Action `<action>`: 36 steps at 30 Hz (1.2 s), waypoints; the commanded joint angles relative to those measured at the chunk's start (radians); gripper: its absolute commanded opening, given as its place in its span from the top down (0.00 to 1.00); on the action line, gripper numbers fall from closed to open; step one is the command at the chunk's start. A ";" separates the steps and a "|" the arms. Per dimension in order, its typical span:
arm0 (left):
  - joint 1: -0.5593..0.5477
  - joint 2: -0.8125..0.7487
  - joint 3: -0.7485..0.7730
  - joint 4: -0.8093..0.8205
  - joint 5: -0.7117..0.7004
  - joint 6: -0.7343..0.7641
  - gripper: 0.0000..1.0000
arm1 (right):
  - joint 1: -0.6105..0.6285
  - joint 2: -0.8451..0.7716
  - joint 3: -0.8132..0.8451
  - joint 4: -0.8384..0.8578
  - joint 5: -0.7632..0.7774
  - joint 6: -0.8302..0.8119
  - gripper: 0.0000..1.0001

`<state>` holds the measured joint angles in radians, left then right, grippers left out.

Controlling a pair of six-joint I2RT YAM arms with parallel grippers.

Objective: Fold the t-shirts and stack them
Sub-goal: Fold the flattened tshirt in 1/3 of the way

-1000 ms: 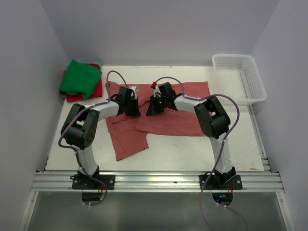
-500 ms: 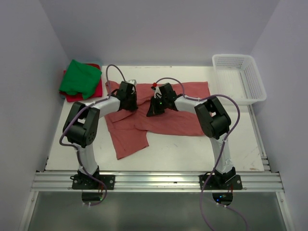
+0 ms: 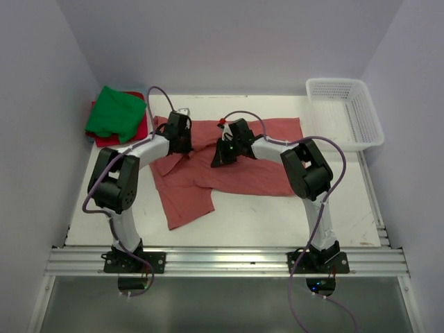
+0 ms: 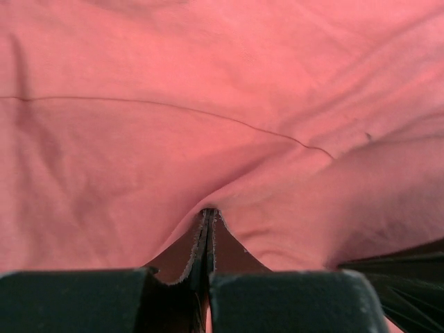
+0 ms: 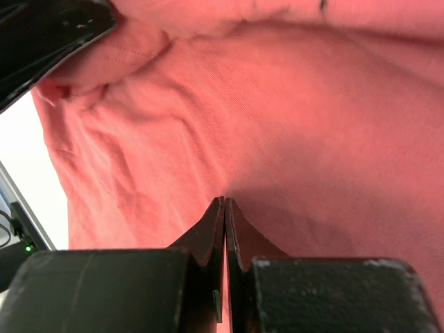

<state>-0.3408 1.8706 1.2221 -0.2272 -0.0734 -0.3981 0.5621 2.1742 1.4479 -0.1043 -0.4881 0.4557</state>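
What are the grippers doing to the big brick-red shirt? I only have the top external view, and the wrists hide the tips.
Observer: The left gripper is shut, with a fold of the brick-red t-shirt pinched between its jaws.
Operator: And the right one?
Observer: The right gripper is shut on the same shirt; the cloth puckers up to its tip.
Operator: Any landmark near the left grip?
Observer: A thin seam crosses the cloth just beyond it.
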 commanded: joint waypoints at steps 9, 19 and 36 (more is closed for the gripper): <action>0.094 0.088 0.040 0.040 0.010 0.028 1.00 | -0.002 0.027 0.104 -0.018 -0.023 -0.008 1.00; 0.134 0.154 0.048 0.104 0.113 0.004 1.00 | 0.033 0.082 0.238 -0.072 -0.020 -0.023 0.96; 0.141 0.099 -0.036 0.183 0.196 -0.045 1.00 | 0.142 0.279 0.618 -0.262 0.222 -0.150 0.54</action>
<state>-0.2062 1.9862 1.2201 -0.0532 0.0868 -0.4259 0.6926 2.4241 1.9759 -0.3107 -0.3607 0.3553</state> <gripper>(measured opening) 0.005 0.463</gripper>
